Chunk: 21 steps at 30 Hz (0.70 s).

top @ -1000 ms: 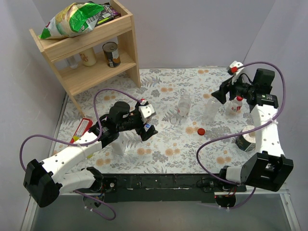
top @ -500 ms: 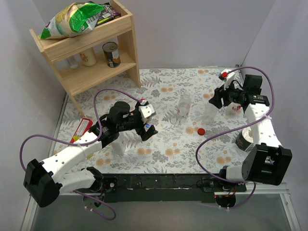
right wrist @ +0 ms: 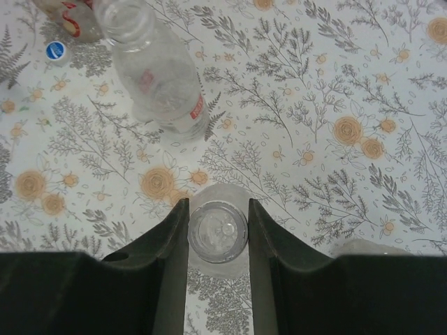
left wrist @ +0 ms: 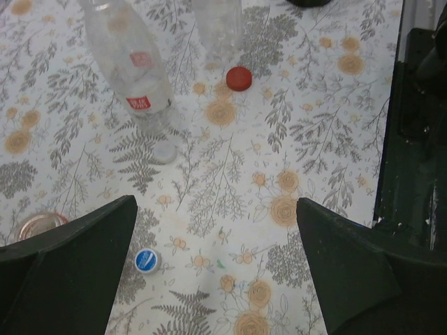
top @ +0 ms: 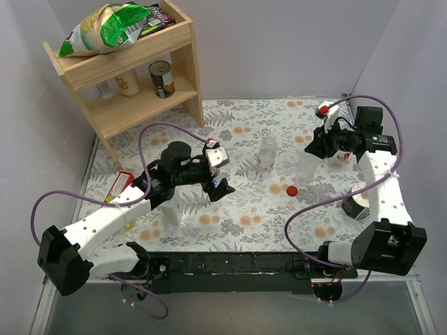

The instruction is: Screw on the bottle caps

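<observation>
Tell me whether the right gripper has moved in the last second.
Yes. The right gripper shifted down, toward the loose red plastic cap, and now clamps the clear uncapped plastic bottle.

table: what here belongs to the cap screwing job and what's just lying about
Job: plain clear bottle, labelled clear bottle, red cap, blue cap.
Lying about: wooden shelf, chip bag, can, white bottle.

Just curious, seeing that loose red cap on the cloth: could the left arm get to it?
Probably yes: the left gripper is open, and only bare cloth lies between it and the red cap.
</observation>
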Tool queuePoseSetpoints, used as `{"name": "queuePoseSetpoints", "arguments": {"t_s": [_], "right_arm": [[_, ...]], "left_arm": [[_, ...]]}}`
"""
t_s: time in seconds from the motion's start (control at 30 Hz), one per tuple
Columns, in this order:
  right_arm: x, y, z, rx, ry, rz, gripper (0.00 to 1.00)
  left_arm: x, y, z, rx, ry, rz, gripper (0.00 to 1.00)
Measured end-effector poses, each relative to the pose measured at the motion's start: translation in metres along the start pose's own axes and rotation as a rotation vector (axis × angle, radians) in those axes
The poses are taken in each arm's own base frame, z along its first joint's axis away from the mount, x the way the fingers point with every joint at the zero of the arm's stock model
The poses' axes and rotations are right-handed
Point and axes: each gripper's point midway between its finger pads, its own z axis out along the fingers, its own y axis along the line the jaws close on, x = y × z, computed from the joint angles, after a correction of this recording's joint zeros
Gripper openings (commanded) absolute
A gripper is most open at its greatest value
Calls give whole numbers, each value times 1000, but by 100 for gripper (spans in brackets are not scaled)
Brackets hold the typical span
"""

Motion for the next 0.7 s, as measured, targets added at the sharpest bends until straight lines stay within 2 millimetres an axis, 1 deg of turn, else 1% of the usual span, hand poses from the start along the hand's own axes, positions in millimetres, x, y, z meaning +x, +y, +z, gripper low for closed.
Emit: {"name": "queuePoseSetpoints", "arguments": {"t_s": [0.03, 0.1, 0.17, 0.23, 0.33, 0.43, 0.5, 0.57, 0.7], "right_arm": [[-5, 5, -7, -5, 4, -6, 10], [-22, 17, -26, -12, -10, -37, 9], [-38, 32, -44, -25, -38, -77, 7], [-55, 55, -64, -60, -80, -114, 6], [-74, 91, -86, -135, -157, -132, 6], [-83, 117, -96, -216, -213, -86, 5], [-90, 129, -100, -262, -248, -42, 4], [-97, 139, -105, -301, -287, -8, 3], [-105, 155, -112, -356, -352, 38, 3]], "left_arm": [[-7, 0, 3, 12, -15, 0, 98], [-23, -2, 11, 31, -51, 6, 98], [-33, -7, 20, 63, -82, 10, 98], [-38, -13, 30, 98, -96, 8, 98], [-41, -23, 48, 154, -111, -4, 98], [-38, -34, 67, 204, -110, -17, 98], [-35, -41, 77, 228, -104, -21, 98], [-36, -50, 84, 251, -104, -19, 98], [-45, -66, 95, 292, -117, -10, 98]]}}
